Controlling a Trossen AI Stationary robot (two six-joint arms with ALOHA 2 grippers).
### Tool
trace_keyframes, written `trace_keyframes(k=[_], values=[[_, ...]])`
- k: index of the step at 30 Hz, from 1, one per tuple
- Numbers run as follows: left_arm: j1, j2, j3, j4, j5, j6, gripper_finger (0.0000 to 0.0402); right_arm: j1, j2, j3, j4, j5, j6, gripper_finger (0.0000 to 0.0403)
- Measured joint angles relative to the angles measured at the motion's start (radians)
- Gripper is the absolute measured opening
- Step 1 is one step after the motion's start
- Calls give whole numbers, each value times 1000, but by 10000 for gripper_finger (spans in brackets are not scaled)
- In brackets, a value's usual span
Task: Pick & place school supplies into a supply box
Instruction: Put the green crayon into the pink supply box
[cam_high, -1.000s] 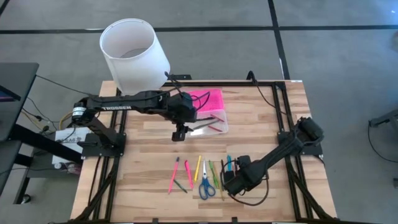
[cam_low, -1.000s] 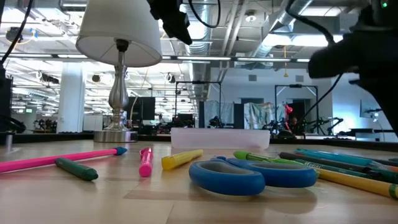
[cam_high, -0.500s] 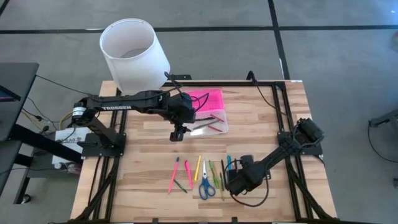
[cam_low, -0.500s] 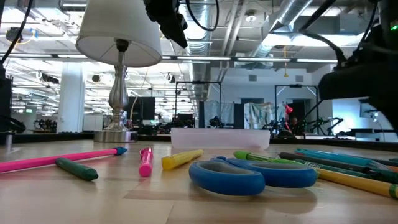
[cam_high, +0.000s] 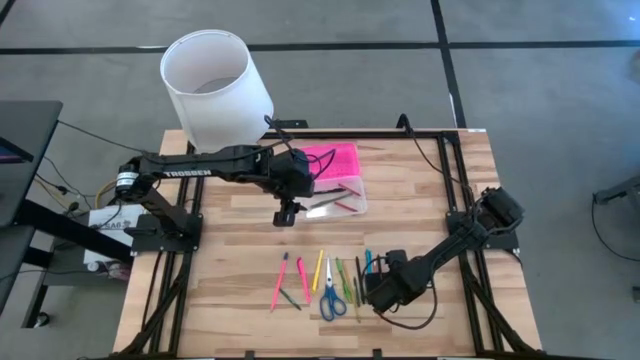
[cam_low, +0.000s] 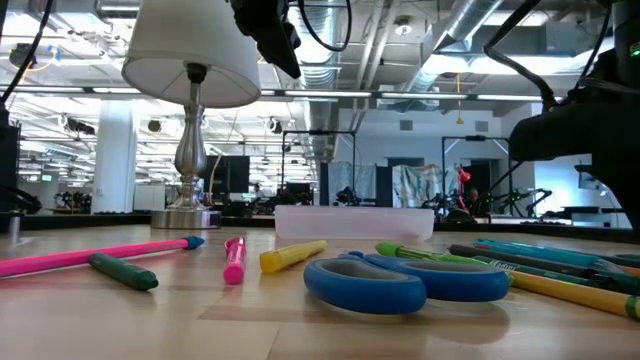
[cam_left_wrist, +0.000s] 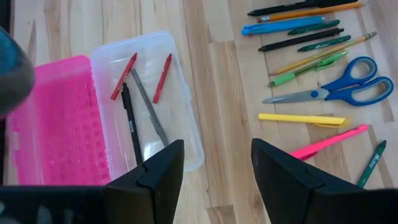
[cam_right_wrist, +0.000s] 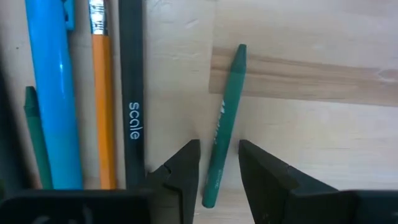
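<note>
The supply box lies open at the table's far middle, with its pink lid flat beside its clear base; the base holds two red crayons, a dark pen and a grey one. The school supplies lie in a row near the front edge, among them blue scissors and pink, yellow and green pens. My left gripper hangs open above the table, just in front of the box. My right gripper points down, open, at the row's right end, with one finger on each side of a green crayon lying flat on the wood.
Beside the green crayon lie a dark pen, an orange pencil and a blue pen. A lamp with a white shade stands at the far left corner. Bare wood lies between the box and the row.
My right gripper has sunk toward the table over the right end of the row of supplies. The supplies and the box lie as before.
</note>
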Motion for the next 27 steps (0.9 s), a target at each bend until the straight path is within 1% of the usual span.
trace_keyframes(k=[3, 15, 19, 22, 27], values=[[1, 0, 0, 1, -5, 0, 182, 8, -5, -24, 41, 5, 1, 88], [29, 1, 0, 9, -18, -10, 182, 9, -10, -25, 47, 15, -27, 9], [31, 1, 0, 9, -20, -19, 182, 9, -10, -25, 47, 16, -28, 9], [31, 1, 0, 9, -36, -20, 182, 10, -10, -25, 47, 16, -28, 12], [31, 1, 0, 9, -74, -20, 182, 13, -24, -29, 43, 16, -29, 4]])
